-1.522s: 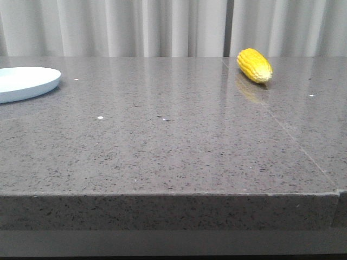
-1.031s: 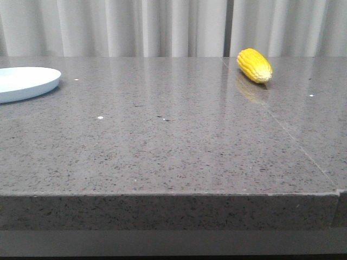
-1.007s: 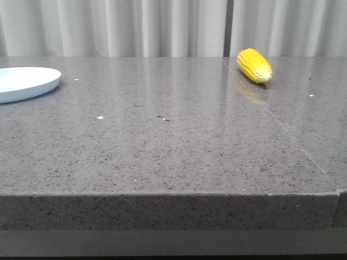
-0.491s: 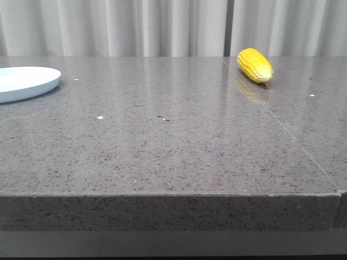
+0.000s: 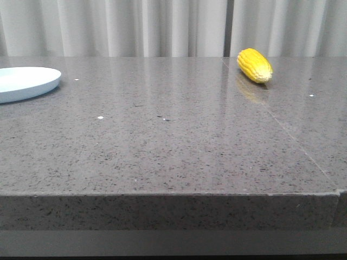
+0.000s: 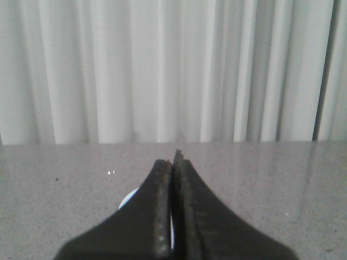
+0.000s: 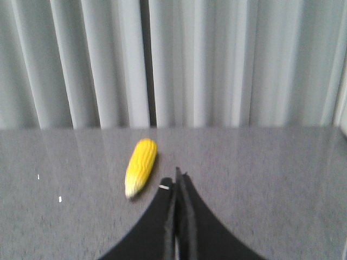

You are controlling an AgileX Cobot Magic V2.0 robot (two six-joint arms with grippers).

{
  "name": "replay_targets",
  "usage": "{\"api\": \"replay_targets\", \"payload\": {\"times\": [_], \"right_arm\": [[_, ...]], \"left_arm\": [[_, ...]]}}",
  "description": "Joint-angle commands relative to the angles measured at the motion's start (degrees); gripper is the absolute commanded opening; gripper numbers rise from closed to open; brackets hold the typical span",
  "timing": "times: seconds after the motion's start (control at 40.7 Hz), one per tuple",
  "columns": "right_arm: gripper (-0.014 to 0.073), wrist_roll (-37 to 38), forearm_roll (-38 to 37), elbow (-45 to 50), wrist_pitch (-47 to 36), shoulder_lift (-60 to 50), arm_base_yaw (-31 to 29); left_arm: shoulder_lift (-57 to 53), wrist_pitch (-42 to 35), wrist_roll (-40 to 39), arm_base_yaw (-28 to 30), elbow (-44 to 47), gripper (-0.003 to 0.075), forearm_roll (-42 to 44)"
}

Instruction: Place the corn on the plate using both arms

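At the far left of the table (image 5: 173, 146) lies the plate (image 5: 24, 83), pale blue-white and shallow, cut by the left edge of the front view, with nothing on it. The table is a grey speckled stone top with a few small white specks on it, and a thin seam runs across its right part from far to near. Behind it hangs a white curtain (image 5: 135, 27) in folds along the whole far side. At the far right, well apart from the plate, the corn (image 5: 255, 65) lies on the table, bright yellow, with its paler tip turned to the near right; a faint reflection of it shows on the shiny top just in front of it. No arm appears in the front view. In the left wrist view the left gripper (image 6: 173, 162) has its two dark fingers pressed together with nothing between them, and a small piece of the plate (image 6: 126, 201) shows just beside and behind the fingers. In the right wrist view the right gripper (image 7: 177, 181) is also pressed together and holds nothing; the corn (image 7: 141, 167) lies on the table well away from its fingertips, not touching them, with the pale tip toward the camera.
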Motion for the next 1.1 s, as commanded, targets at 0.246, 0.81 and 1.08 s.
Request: {"api": "replay_targets", "payload": {"times": [0.246, 0.81, 1.08], "right_arm": [[-0.0067, -0.65, -0.04, -2.61, 2.52, 11.81, -0.31], [0.0440, -0.88, -0.04, -2.50, 3.43, 17.08, -0.31], [0.0592, -0.88, 0.01, -2.50, 3.05, 17.08, -0.31]], "left_arm": [[9.78, -0.38, -0.50, 0.13, -2.48, -0.0020, -0.11], [16.85, 1.84, -0.50, 0.13, -2.48, 0.0256, -1.61], [19.55, 2.81, -0.50, 0.13, -2.86, 0.0547, -1.11]]}}
